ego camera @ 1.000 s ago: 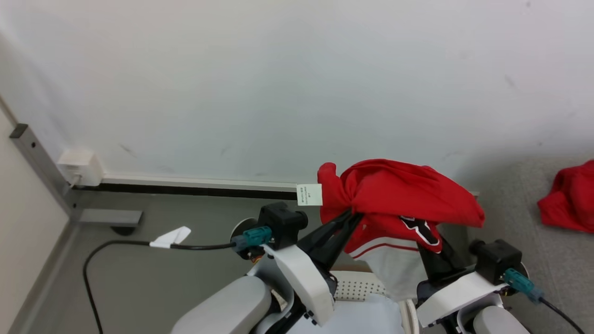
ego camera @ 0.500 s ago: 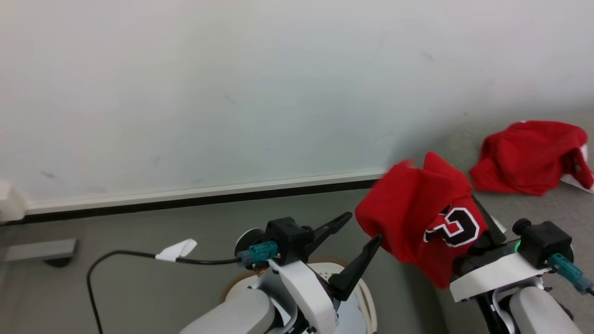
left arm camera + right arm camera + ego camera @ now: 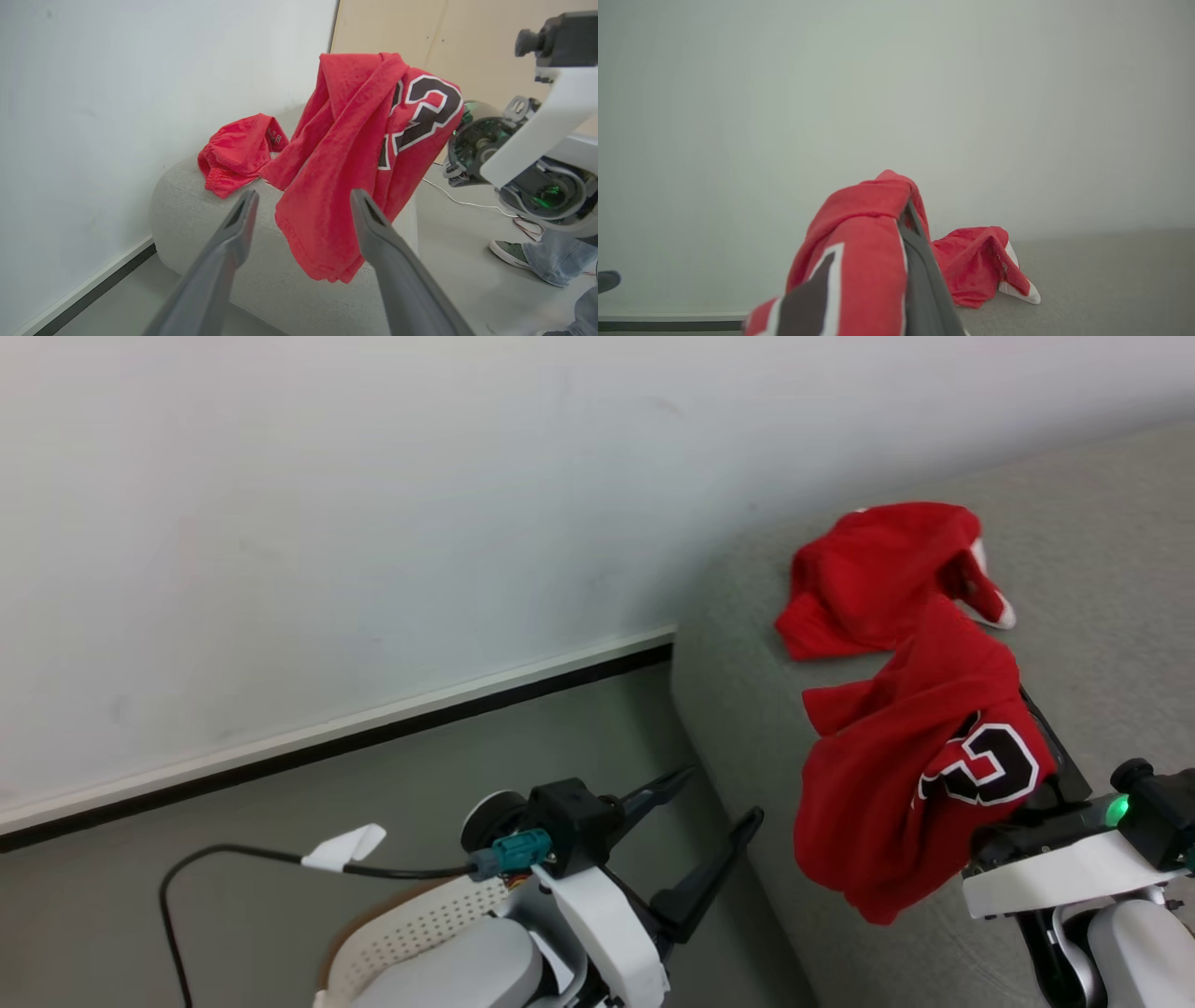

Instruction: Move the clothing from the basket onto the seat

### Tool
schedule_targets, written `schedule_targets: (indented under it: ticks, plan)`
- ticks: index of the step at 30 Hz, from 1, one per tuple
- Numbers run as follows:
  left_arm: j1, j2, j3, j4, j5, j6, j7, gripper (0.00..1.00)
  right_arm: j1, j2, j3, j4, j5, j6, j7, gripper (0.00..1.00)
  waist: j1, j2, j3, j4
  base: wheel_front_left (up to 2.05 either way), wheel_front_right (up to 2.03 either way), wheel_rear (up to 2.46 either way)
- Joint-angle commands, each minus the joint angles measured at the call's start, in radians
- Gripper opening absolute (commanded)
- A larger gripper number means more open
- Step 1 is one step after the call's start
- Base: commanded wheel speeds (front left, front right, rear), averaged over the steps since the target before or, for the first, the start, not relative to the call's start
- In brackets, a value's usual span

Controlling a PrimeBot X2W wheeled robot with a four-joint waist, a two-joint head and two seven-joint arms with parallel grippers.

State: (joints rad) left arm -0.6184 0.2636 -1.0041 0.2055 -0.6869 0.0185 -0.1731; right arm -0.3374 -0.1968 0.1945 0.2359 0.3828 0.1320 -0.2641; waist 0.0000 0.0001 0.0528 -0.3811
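**Head view.** The right gripper (image 3: 1036,728) grasps a red jersey (image 3: 896,775) with a black-and-white numeral. The jersey hangs off it above the near end of the grey seat (image 3: 747,709). Cloth covers the fingertips, and only a dark strip of one finger shows along the jersey's right side. A second garment (image 3: 878,574), also red, lies crumpled on the seat beyond. The jersey's top overlaps it in the picture, so I cannot tell whether they touch. The left gripper (image 3: 719,795) hangs over the floor (image 3: 280,775) with its fingers spread and nothing between them. Below it, the left arm hides most of the basket (image 3: 420,924), leaving a perforated white wall and a brown rim in sight. A black cable (image 3: 233,849) runs to the left wrist.

**Left wrist view.** The spread fingers (image 3: 233,233) frame the jersey from the side. Here its lower hem hangs free in front of the seat's rounded end. A person's shoe (image 3: 509,252) and a jeans leg stand on the floor at the right, cut off by the edge.

**Right wrist view.** The jersey is draped over the gripper so that it buries one finger and leaves the other finger (image 3: 920,270) bare. The second garment's white trim shows here, against the grey seat.
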Motion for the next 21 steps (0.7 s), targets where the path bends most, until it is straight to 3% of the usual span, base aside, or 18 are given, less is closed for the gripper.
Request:
schedule_targets:
  ticks: [1, 11, 21]
  plan:
    - [-0.009, 0.009, -0.001, -0.003, 0.014, -0.001, -0.007, 1.00, 0.015, -0.005, -0.011, -0.012, -0.005, -0.003, 0.000, 0.00, 0.0000, -0.0001, 0.019, -0.052, 0.00, 0.00, 0.00]
    - [-0.020, 0.018, -0.010, 0.003, 0.032, 0.003, -0.017, 1.00, 0.048, 0.012, -0.038, -0.049, -0.019, -0.003, 0.000, 0.00, 0.0000, -0.0001, 0.040, -0.146, 0.00, 0.00, 0.00]
    - [-0.056, 0.036, 0.007, -0.007, 0.036, 0.008, -0.021, 1.00, 0.003, -0.004, -0.081, -0.084, -0.025, -0.003, 0.000, 0.00, 0.0000, -0.0001, 0.108, -0.142, 0.00, 0.00, 0.00]
